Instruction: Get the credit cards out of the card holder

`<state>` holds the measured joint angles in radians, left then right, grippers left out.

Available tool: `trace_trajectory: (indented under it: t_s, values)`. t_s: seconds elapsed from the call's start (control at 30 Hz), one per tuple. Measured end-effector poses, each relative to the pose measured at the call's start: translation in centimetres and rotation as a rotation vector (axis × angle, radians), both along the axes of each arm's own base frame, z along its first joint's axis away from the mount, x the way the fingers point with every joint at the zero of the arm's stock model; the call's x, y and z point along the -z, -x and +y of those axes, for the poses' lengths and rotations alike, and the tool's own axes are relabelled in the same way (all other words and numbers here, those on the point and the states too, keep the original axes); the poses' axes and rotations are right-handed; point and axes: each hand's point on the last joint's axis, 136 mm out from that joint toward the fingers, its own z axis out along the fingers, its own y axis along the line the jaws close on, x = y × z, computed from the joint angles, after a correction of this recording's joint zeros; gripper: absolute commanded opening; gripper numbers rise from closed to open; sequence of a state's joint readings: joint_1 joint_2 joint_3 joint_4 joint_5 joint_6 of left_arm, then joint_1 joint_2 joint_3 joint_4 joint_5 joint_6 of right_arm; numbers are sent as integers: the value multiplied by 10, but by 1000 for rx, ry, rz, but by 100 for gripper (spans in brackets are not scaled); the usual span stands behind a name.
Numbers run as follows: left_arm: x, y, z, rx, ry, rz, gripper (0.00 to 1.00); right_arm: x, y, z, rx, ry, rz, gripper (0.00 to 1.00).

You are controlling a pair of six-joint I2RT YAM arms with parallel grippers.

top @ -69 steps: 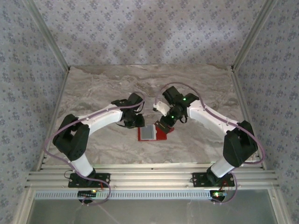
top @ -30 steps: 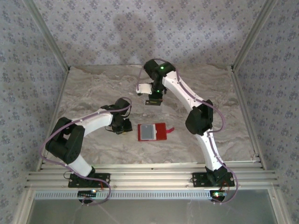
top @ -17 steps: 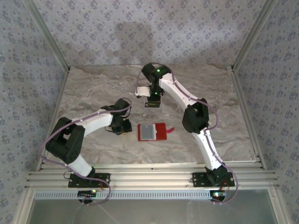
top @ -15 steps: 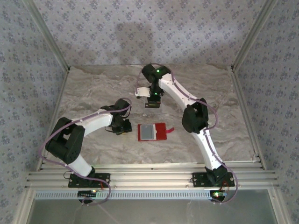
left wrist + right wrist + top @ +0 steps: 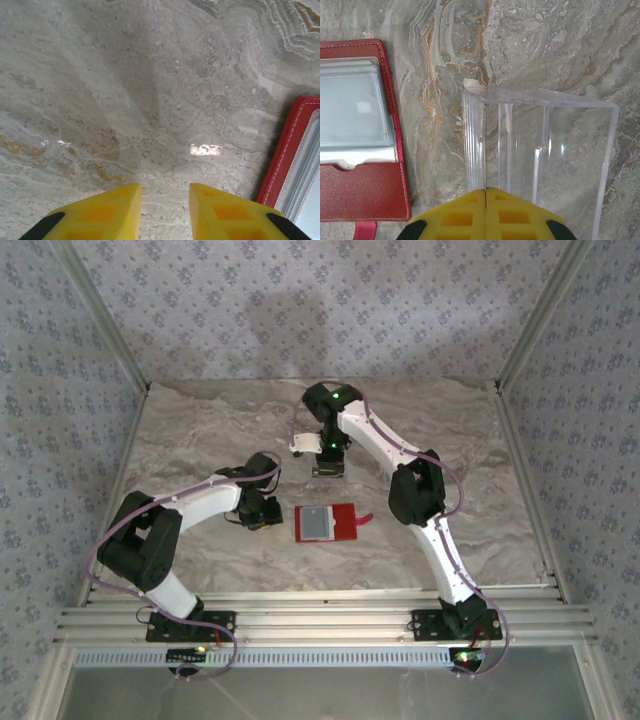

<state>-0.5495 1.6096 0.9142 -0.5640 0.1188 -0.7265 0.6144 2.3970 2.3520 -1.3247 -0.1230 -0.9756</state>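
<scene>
The small red folding card holder lies open and flat on the grey marble table, its pale grey-white inner pockets facing up and its little red snap tab sticking out past one edge. Whether cards sit in those pockets I cannot tell. It has not shifted since the earlier frames.

Seen from the right gripper, the holder lies off to the left of the fingers, apart from them. The yellow pads are pressed together with no gap. Straight ahead of them stands a clear plastic rectangular box, and its left wall runs right up to the seam between the pads — whether that wall is pinched I cannot tell. A couple of seconds ago this gripper was down at the holder's corner by the tab; since then the arm has swung out to the far side of the holder, and over the last second it has edged back a little nearer.

Seen from the left gripper, the holder's red stitched edge lies ahead and to the right. The fingers stand apart with only bare marble between them — it has drawn back from the holder to that side.
</scene>
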Motion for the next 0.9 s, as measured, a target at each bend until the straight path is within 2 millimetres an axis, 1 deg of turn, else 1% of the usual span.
trace_trajectory:
  t_s: [0.23, 0.33, 0.57, 0.9]
  values:
    - [0, 0, 0, 0, 0, 1, 31, 2, 1, 2, -3, 3, 4, 0]
    - [0, 0, 0, 0, -1, 1, 31, 6, 2, 2, -4, 8, 8, 4]
    - [0, 0, 0, 0, 2, -4, 31, 10, 0, 2, -3, 14, 6, 9]
    - [-1, -2, -1, 0, 8, -11, 31, 10, -8, 1, 5, 16, -24, 13]
